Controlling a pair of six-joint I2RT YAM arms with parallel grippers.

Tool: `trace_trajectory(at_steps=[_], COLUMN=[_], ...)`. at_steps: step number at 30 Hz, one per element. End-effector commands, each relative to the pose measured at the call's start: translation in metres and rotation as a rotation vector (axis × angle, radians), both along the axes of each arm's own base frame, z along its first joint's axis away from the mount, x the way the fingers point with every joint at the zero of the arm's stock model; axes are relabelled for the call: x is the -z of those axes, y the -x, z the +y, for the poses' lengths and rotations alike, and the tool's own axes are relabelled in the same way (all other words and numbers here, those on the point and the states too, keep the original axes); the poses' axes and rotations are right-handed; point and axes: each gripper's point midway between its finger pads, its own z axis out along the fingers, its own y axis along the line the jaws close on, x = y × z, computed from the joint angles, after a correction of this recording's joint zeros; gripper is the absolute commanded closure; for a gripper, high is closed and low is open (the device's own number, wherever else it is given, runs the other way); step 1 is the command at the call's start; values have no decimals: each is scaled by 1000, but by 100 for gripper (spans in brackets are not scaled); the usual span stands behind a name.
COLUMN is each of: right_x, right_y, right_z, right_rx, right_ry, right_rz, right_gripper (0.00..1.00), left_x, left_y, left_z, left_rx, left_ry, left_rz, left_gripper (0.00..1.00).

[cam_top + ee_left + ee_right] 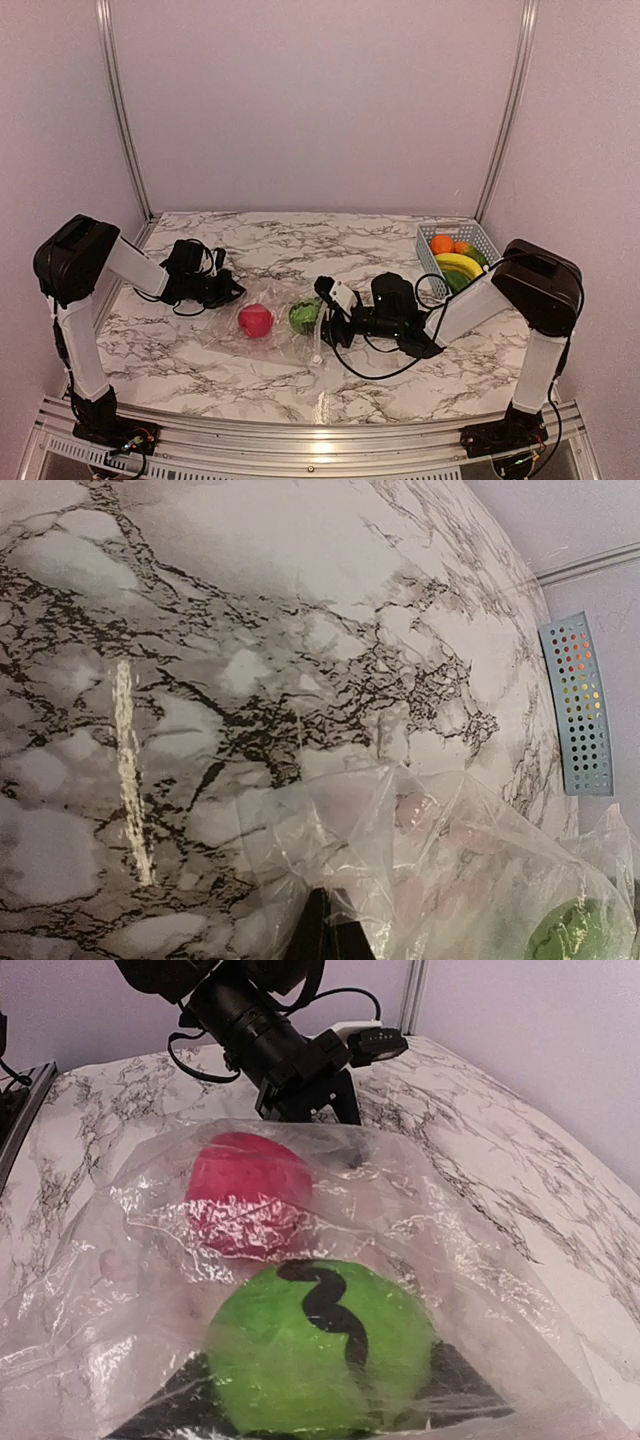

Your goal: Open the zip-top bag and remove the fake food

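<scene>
The clear zip-top bag [225, 335] lies crumpled on the marble table between the arms. Inside it sit a red-pink piece of fake food [255, 319] and a green round piece [303, 315]. My left gripper [228, 290] is shut on the bag's far left edge, and its black fingertips [335, 920] pinch the film [420, 860]. My right gripper [320, 1405] reaches in from the right. Its black fingers [165, 1410] sit against both sides of the green piece [320, 1350], under the plastic. The red-pink piece [248, 1192] lies just beyond.
A light blue slotted basket [432, 262] stands at the back right, holding a yellow banana [458, 264], an orange piece [441, 243] and other fake food. Its perforated side [578, 710] shows in the left wrist view. Black cables trail by both wrists.
</scene>
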Motion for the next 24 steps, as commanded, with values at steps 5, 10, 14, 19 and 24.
trace_trajectory(at_steps=[5, 10, 14, 19, 24], right_x=[-7, -16, -30, -56, -80], right_y=[18, 20, 10, -20, -80], right_z=[-28, -57, -83, -128, -211], right_rx=[38, 96, 164, 321, 658], right_ry=[33, 26, 11, -28, -40], right_rz=[40, 101, 129, 139, 153], right_gripper=[42, 42, 42, 42, 41], left_x=[14, 13, 14, 14, 14], left_y=[-4, -6, -7, -8, -7], left_z=[47, 48, 46, 44, 43], left_rx=[-167, -161, -153, -145, -141], left_ry=[-40, -32, -21, -10, -6], left_rz=[69, 66, 70, 69, 69], left_gripper=[100, 100, 100, 100, 100])
